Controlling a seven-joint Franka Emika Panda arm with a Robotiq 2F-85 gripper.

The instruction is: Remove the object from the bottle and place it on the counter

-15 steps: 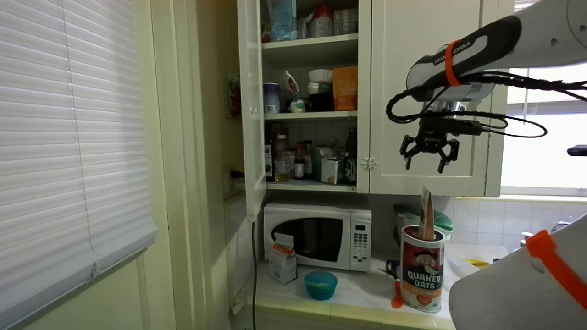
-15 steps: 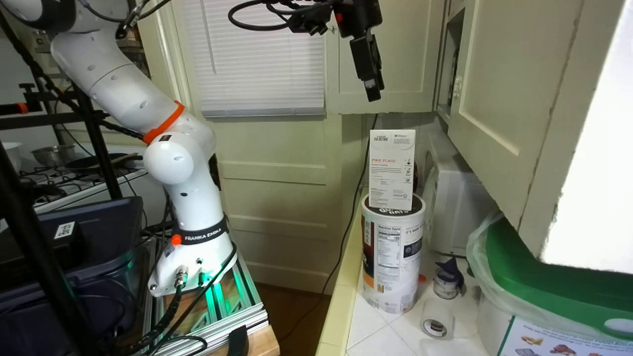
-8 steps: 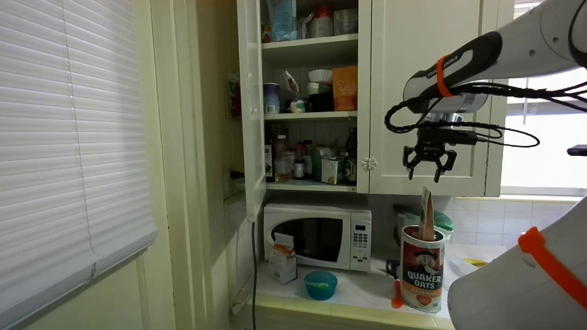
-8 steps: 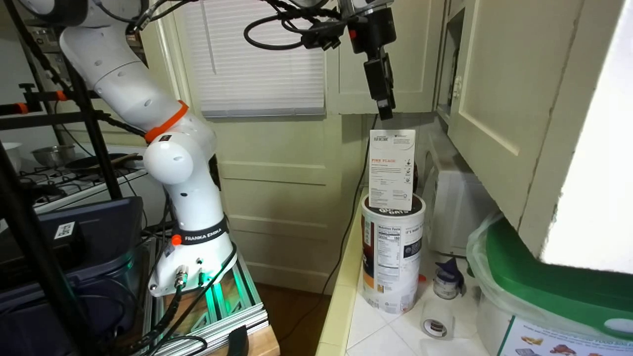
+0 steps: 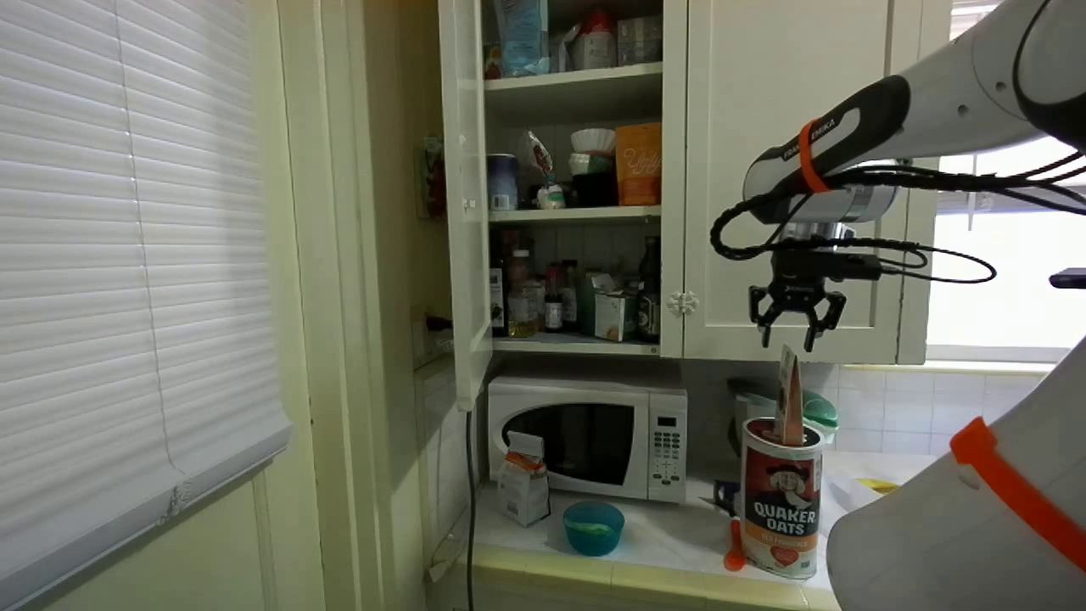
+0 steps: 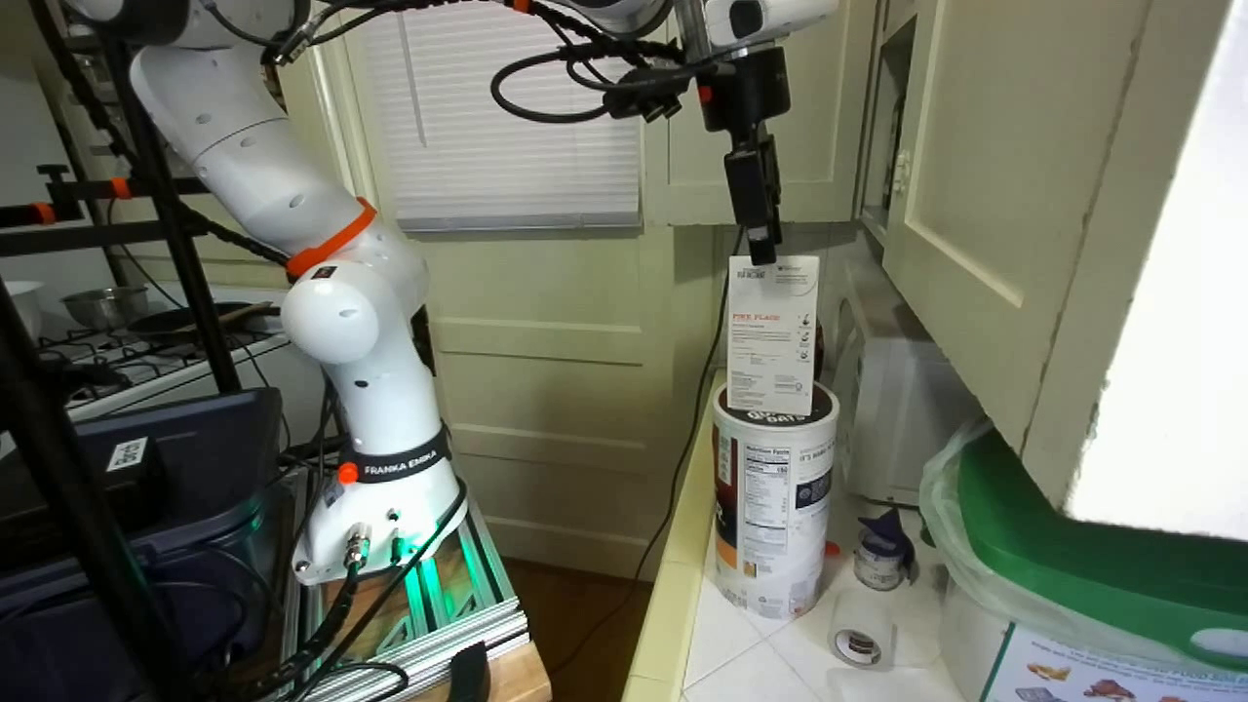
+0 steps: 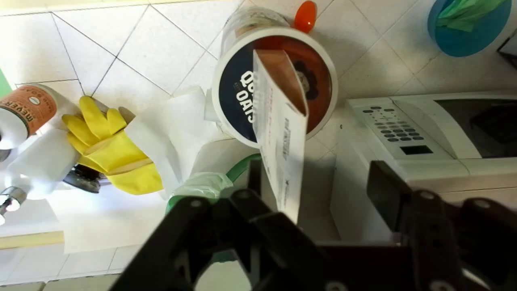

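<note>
While the gripper [image 5: 787,345] hangs spread, gripping nothing, the flat carton [image 6: 770,341] stands directly below, reaching about its tips, long axis near vertical, slim width across the gap, so a straight descent should suit; the oats canister [image 6: 775,526] bears it, standing on the counter [image 5: 670,533].

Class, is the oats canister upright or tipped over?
Upright: in both exterior views the canister stands straight on the counter, and the wrist view looks down onto its lid.
</note>
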